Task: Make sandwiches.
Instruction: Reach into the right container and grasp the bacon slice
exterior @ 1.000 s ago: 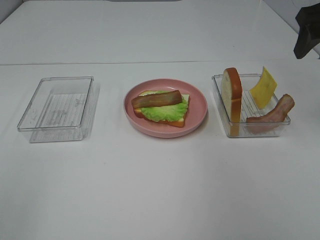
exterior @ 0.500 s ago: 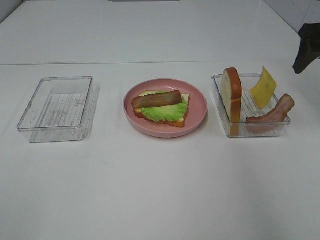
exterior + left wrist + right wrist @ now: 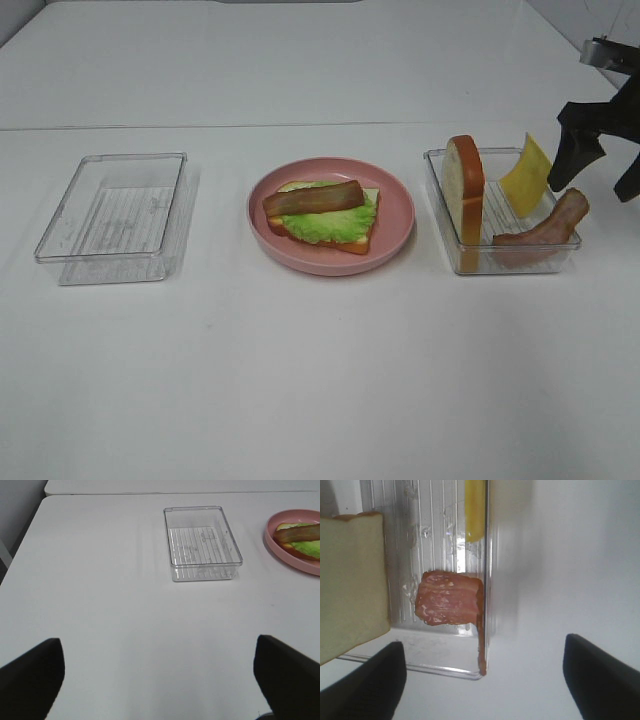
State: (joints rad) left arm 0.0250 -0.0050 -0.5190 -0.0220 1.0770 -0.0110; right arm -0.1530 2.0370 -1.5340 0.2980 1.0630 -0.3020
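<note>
The half-made sandwich lay on the pink plate in the middle of the worktop. Its bacon strip ran left to right, the right end turned slightly toward the back. The right jaws stood released and empty near the right end of the clear tray; the left jaws were released too.

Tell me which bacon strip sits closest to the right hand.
The bacon strip leaning over the corner of the right tray, beside the right hand; the other strip lies flat on the lettuce on the pink plate.
</note>
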